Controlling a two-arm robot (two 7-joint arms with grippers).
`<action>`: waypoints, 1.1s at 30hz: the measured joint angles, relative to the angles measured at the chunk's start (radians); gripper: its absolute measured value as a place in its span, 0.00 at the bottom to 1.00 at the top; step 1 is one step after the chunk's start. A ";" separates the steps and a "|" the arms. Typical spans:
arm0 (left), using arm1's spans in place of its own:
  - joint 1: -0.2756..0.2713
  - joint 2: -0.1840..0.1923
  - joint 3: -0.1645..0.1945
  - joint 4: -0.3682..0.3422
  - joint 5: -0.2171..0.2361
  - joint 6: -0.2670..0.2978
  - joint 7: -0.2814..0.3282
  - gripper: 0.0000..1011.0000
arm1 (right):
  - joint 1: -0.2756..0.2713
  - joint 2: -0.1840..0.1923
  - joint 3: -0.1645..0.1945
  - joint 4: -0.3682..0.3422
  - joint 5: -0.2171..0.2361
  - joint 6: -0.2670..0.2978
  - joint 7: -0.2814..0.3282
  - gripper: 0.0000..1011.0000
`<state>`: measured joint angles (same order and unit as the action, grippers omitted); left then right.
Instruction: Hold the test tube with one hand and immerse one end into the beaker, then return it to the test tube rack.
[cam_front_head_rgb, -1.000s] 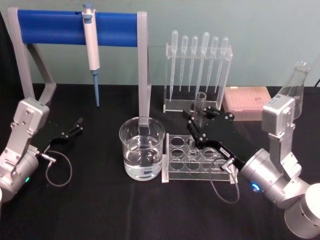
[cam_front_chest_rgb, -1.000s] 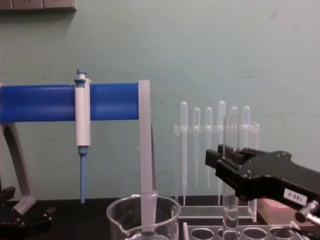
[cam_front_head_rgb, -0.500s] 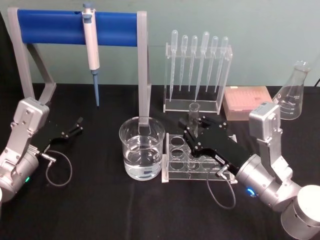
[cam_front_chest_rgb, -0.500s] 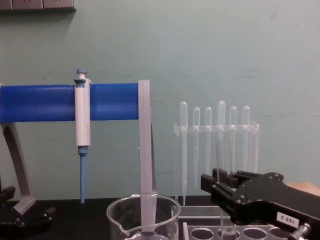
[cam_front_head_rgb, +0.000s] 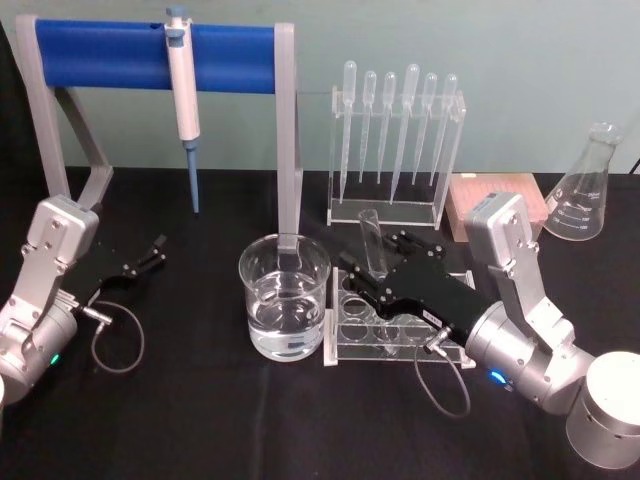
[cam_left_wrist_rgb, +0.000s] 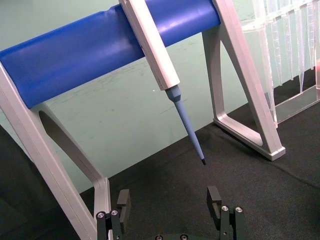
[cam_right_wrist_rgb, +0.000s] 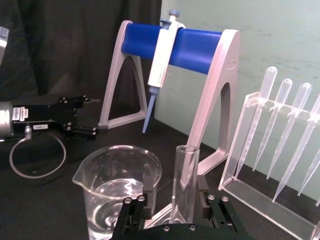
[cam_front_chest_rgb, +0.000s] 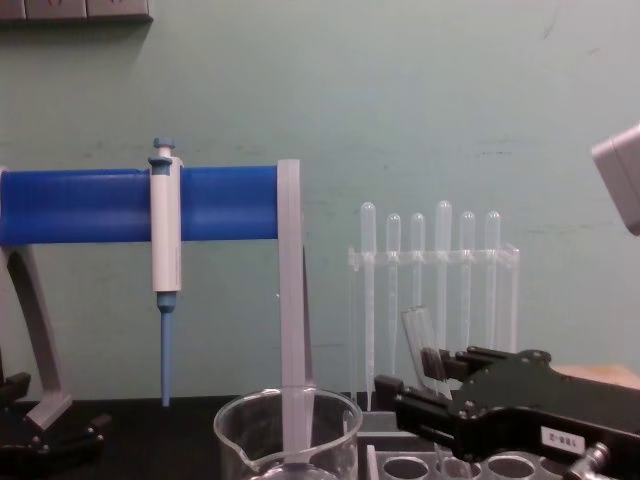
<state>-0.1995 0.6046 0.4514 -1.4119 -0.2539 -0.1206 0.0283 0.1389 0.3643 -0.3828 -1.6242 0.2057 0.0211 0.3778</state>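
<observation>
Lower and farther toward the beaker than half a second ago, the right end effector is letting go of the tube, which now leans in the rack, where a second ago it stood upright and higher over the rack.

At nine o'clock on the black bench the left end effector, a black two-fingered part on a silver wrist, rests parked with its fingers spread apart and nothing between them. Behind it, at eleven o'clock, stands a grey stand with a blue horizontal bar, and a blue-and-white pipettor hangs from the bar with its tip pointing down.

Near the middle of the bench sits the wide clear glass beaker with a pouring spout, partly filled with clear liquid. Just beside it, toward three o'clock, lies a clear plastic rack with round holes.

Over that rack the right end effector, black with a white label on its side, is letting go of the wide clear glass test tube low on its body. The tube's open rim leans toward eleven o'clock, and the tube is outside the beaker, with its lower end in a rack hole, and near the beaker's rim. In the right wrist view the tube rises between the two black fingers with the beaker just beside it.

At one o'clock a clear stand holding thin plastic pipettes with bulb tops stands upright, and farther toward two o'clock there is a clear conical glass flask.
</observation>
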 joint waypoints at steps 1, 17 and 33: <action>0.000 0.000 0.000 0.000 0.000 0.000 0.000 0.99 | -0.005 0.002 0.000 -0.008 -0.001 0.006 -0.002 0.54; 0.000 0.000 0.000 0.000 0.000 0.000 0.000 0.99 | -0.278 0.096 0.142 -0.284 -0.019 0.084 -0.118 0.99; 0.000 0.000 0.000 0.000 0.000 0.000 0.000 0.99 | -0.247 0.014 0.289 -0.081 -0.081 -0.017 -0.259 0.99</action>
<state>-0.1996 0.6047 0.4514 -1.4120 -0.2539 -0.1206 0.0283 -0.1078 0.3780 -0.0935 -1.7047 0.1247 0.0042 0.1184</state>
